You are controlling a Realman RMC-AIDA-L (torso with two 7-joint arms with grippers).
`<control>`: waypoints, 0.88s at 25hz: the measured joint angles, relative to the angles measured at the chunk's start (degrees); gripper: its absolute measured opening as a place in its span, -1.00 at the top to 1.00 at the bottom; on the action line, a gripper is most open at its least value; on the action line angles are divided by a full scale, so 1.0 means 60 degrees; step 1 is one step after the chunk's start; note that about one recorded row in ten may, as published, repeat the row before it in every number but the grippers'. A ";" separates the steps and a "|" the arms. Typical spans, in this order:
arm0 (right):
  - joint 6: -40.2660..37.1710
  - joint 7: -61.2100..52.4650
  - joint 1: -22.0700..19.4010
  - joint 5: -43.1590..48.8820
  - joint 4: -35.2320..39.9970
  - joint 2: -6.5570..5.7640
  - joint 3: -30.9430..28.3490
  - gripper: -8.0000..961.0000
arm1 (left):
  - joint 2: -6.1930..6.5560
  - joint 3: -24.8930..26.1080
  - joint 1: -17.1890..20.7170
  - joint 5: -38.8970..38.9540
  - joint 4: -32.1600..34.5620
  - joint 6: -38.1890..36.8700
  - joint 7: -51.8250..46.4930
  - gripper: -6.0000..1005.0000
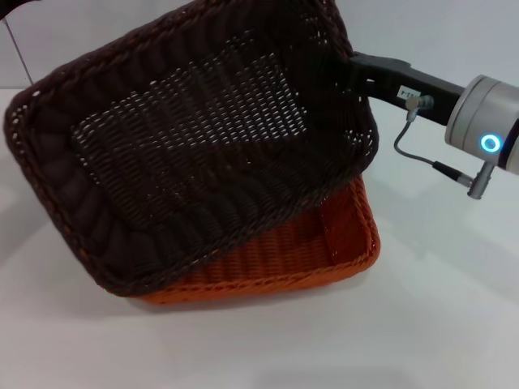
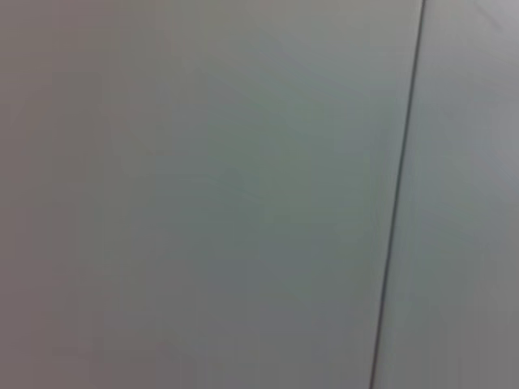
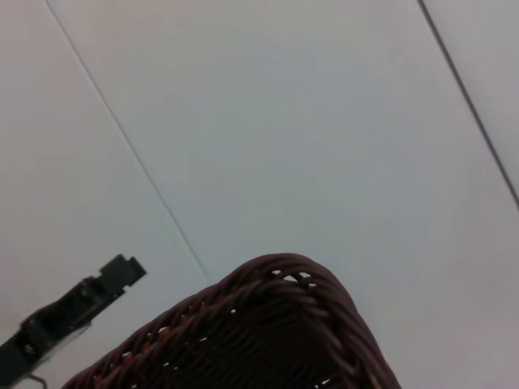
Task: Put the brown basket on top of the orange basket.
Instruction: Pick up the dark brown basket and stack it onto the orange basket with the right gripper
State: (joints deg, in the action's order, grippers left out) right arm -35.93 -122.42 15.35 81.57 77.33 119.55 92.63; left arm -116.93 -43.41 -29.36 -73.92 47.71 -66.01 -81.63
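closest to your head camera, the brown basket fills most of the view, tilted so its open side faces you and its woven floor shows through. it sits raised over the orange basket, whose near wall and right-hand corner poke out beneath the brown one's lower rim. you cannot tell from here whether the two rims touch or are just apart. the orange basket rests on the white table.

your right gripper reaches in from the right and meets the brown basket at its far right corner; the black finger bodies run into the braided rim and seem closed on it, though the tips are hidden behind the weave. in the right wrist view that rounded brown corner sits near the lens, with white panels behind and a dark gripper piece off to one side.

your left wrist camera shows only a plain pale surface with a thin seam; the left gripper itself shows at the left of the right wrist view.
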 joint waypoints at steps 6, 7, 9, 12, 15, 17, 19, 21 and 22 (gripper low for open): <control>0.0239 0.0000 -0.0356 -0.0021 0.0329 0.0024 0.0437 0.61 | 0.0045 0.0000 0.0000 -0.0026 -0.0017 0.0089 0.0000 -0.56; 0.0310 0.0000 -0.0418 -0.0022 0.0364 0.0026 0.0524 0.61 | 0.0047 0.0000 0.0000 -0.0028 -0.0018 0.0089 0.0000 -0.56; 0.0372 -0.0001 -0.0554 -0.0023 0.0436 0.0028 0.0700 0.61 | 0.0048 0.0000 0.0000 -0.0031 -0.0018 0.0090 0.0000 -0.56; 0.0400 0.0005 -0.0704 -0.0023 0.0502 0.0029 0.0839 0.61 | 0.0050 -0.0002 0.0013 -0.0031 -0.0023 0.0097 -0.0001 -0.56; 0.0468 0.0041 -0.0858 -0.0024 0.0522 0.0037 0.0957 0.61 | 0.0050 -0.0020 0.0044 -0.0031 -0.0029 0.0118 -0.0007 -0.56; 0.0526 0.0042 -0.0959 -0.0031 0.0547 0.0038 0.1022 0.61 | 0.0050 -0.0024 0.0050 -0.0031 -0.0033 0.0118 -0.0010 -0.56; 0.0599 0.0048 -0.1078 -0.0062 0.0598 0.0040 0.1134 0.61 | 0.0051 -0.0031 0.0051 -0.0031 -0.0056 0.0118 -0.0012 -0.56; 0.0638 0.0049 -0.1190 -0.0178 0.0628 0.0040 0.1240 0.61 | 0.0052 -0.0027 0.0038 -0.0031 -0.0115 0.0119 -0.0013 -0.56; 0.0653 0.0053 -0.1255 -0.0266 0.0639 0.0040 0.1288 0.61 | 0.0057 -0.0023 0.0024 -0.0030 -0.0146 0.0119 -0.0014 -0.56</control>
State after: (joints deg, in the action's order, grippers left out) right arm -32.02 -122.10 7.82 79.97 81.17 119.79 100.36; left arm -116.59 -43.55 -29.21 -74.10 46.83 -65.29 -81.72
